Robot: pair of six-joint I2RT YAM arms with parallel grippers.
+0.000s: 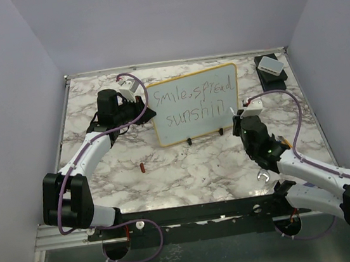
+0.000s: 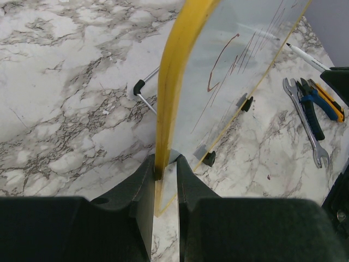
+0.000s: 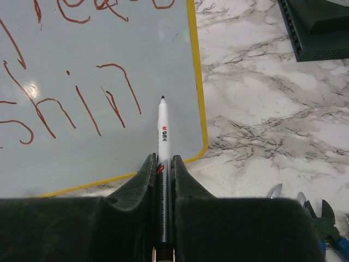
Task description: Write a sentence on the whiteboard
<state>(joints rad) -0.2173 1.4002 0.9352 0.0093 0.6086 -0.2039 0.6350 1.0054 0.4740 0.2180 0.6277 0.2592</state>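
Holding the whiteboard (image 1: 191,129) by its left edge with my left gripper (image 2: 165,167): the jaws are pinched on the yellow rim, one finger on the face side and one behind. The board stands upright on its small black feet (image 1: 190,141), toward the back middle of the marble table (image 1: 187,177). My right gripper (image 3: 163,162) is clamped tight on the marker (image 3: 163,128), with the barrel running straight out between the fingers. The tip is over the lower right of the board face, just right of the last stroke. I can't tell whether the tip touches the surface. The sentence (image 1: 192,113) sits in two lines: "smile, spread" on top and "sunshin" below, with the final letter not written. The ink looks dark from above and red-brown in the right wrist view. A small red piece (image 1: 142,167) lies on the table in front of the board, apart from it. A white box (image 1: 270,65) sits on a black base (image 1: 277,80) at the far right corner. A wrench (image 2: 305,123) and blue-handled pliers (image 2: 312,103) lie side by side on the table right of the board, near my right arm.
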